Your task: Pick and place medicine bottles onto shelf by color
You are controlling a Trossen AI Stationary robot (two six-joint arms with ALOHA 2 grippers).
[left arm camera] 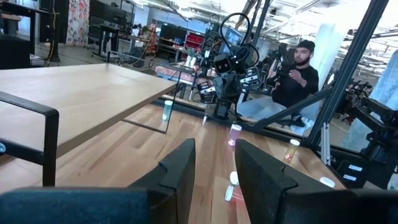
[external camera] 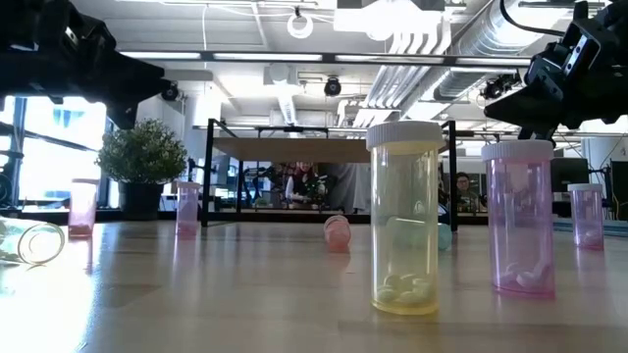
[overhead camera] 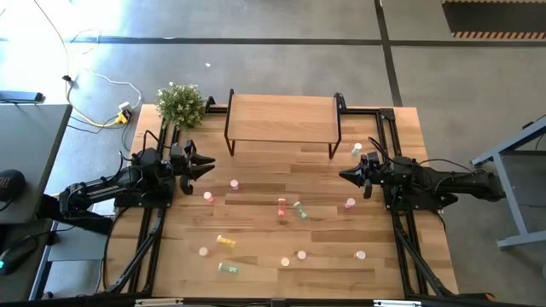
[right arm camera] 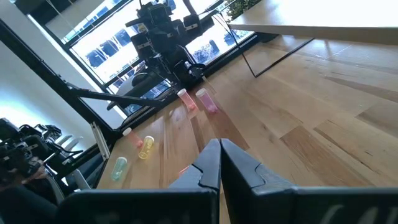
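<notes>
The shelf point(overhead camera: 281, 117) stands on black legs at the table's far middle, its board bare. Several medicine bottles are scattered over the plank tabletop, some upright on their bases and some on their sides: pink point(overhead camera: 234, 183), red-orange point(overhead camera: 281, 207), green point(overhead camera: 299, 210), yellow point(overhead camera: 225, 241). In the low view a yellow bottle point(external camera: 405, 221) and a pink one point(external camera: 521, 221) stand close to the camera. My left gripper point(overhead camera: 211, 165) hovers at the left, level, pointing right; a narrow slit between its fingers point(left arm camera: 214, 146) holds nothing. My right gripper point(overhead camera: 343, 176) hovers at the right, shut point(right arm camera: 219, 144), pointing left.
A potted plant point(overhead camera: 181, 104) stands at the far left corner beside the shelf. Black frame rails point(overhead camera: 401, 247) run along the table's left and right sides. A green bottle point(overhead camera: 357, 150) stands just right of the shelf's right legs. A person point(left arm camera: 298, 71) sits beyond the table.
</notes>
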